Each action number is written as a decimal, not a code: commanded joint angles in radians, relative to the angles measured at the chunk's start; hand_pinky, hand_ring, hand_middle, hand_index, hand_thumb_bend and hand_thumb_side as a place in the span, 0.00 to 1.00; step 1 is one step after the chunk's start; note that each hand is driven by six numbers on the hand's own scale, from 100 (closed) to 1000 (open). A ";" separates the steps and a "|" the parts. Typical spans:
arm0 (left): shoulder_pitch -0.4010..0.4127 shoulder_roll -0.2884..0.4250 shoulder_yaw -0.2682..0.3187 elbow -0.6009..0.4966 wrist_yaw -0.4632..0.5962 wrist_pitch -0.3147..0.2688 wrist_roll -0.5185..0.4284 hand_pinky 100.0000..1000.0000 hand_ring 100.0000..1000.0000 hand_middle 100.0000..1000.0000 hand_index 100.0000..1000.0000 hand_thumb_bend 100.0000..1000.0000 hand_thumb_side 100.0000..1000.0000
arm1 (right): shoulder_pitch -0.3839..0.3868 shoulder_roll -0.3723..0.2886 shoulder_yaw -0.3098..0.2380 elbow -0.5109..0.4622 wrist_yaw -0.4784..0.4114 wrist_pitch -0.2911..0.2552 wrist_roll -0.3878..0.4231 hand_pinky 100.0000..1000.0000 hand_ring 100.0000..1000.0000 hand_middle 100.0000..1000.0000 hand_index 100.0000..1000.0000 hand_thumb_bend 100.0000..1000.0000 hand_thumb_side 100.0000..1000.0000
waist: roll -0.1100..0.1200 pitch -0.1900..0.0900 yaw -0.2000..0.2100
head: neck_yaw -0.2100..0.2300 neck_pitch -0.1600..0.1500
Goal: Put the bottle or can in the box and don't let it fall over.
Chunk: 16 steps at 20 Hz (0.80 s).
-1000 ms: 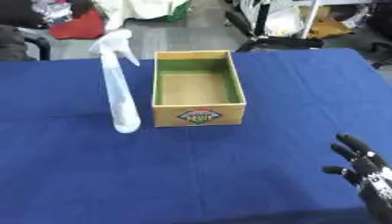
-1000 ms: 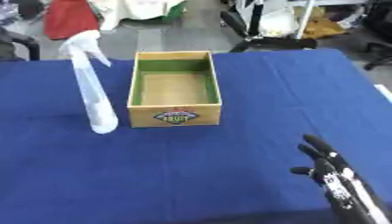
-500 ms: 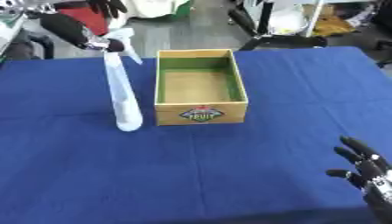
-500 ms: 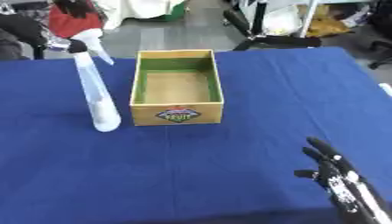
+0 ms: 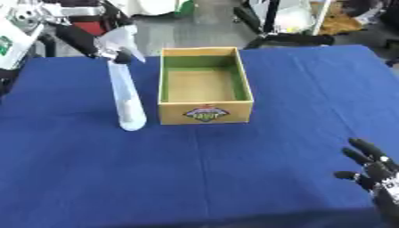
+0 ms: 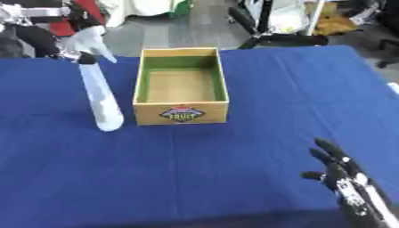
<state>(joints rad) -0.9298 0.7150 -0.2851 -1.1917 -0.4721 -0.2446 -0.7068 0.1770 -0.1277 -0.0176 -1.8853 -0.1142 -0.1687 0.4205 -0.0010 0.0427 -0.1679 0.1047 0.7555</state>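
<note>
**Left hand now at the spray head, bottle standing beside the box**

A second ago my left hand (image 5: pixel 86 38) was nowhere in the picture; half a second ago it had come in from the upper left corner, and now its dark fingers (image 5: pixel 117 55) are up against the neck of the spray bottle (image 5: pixel 124 93), just under the white trigger head. From here I cannot tell whether they are curled round the neck or only touching it. The bottle stands upright on the blue tabletop (image 5: pixel 195 178), below the fingers, in the same spot as before, just beside the left wall of the box (image 5: pixel 205 84) and not touching it as far as I can see.

The box is open at the top, tan outside and green along the inner walls, with nothing in it. On its near face is a small badge-shaped label (image 6: pixel 181 114); I read "FRUIT" on it, and the rest of the print is too small for me to make out.

My right hand (image 6: pixel 343 176) rests idle near the lower right corner, fingers spread wide and pointing left across the table, holding nothing, well apart from bottle and box. It has hardly changed since the earlier frames.
</note>
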 commanded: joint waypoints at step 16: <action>-0.032 -0.024 0.019 0.077 -0.118 -0.021 0.081 0.64 0.59 0.53 0.79 0.38 0.54 | -0.004 -0.010 0.001 -0.008 0.001 0.000 0.005 0.70 1.00 1.00 0.97 0.00 0.70 | 0.001 -0.009 -0.008 | 0.013 0.005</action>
<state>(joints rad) -0.9361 0.6759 -0.2693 -1.1090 -0.5802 -0.2618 -0.6223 0.1768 -0.1276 -0.0174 -1.8832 -0.1142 -0.1672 0.4227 -0.0012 0.0428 -0.1753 0.1135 0.7555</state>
